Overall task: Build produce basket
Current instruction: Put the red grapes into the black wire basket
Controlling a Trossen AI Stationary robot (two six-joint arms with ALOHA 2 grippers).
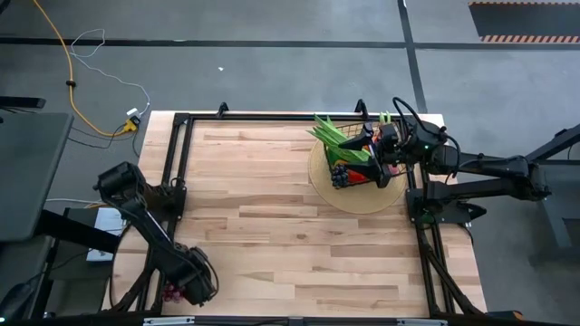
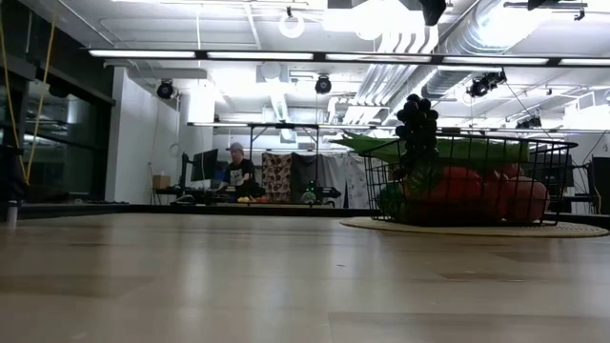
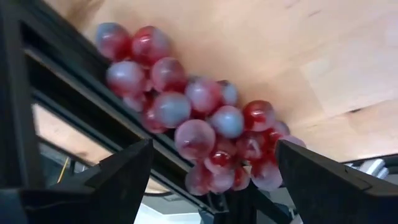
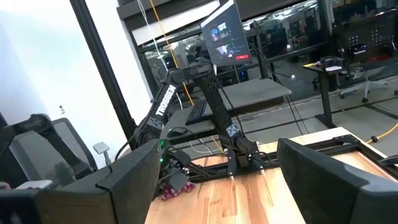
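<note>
The basket [image 1: 360,159], a small black wire-mesh box with open grid sides, sits on a round tan mat [image 1: 323,186] at the far right part of the wooden table [image 1: 272,226]. In the high view much of it is covered by the right gripper [image 1: 388,154], which is held high above the table, so the contents there are hard to sort out. Long green beans [image 1: 333,134] stick out over the basket's far-left rim, a dark grape bunch [image 2: 416,119] rises above the mesh, and rounded red and pinkish fruit [image 2: 477,195] fills the lower part behind the grid (which piece is which cannot be told through the wires). The right gripper's fingers [image 4: 127,180] stand wide apart with nothing between them. Well away from the basket, at the near-left corner of the table against the black frame rail [image 3: 74,93], lies a second cluster of glossy red and bluish grapes [image 3: 199,134]. The left gripper [image 3: 211,171] points at it with its fingers [image 3: 121,171] spread wide on either side, apart from the grapes and gripping nothing. In the high view this cluster is mostly hidden under the left arm, only a pink edge showing. Beyond the table a person [image 2: 235,164] sits at a desk.
</note>
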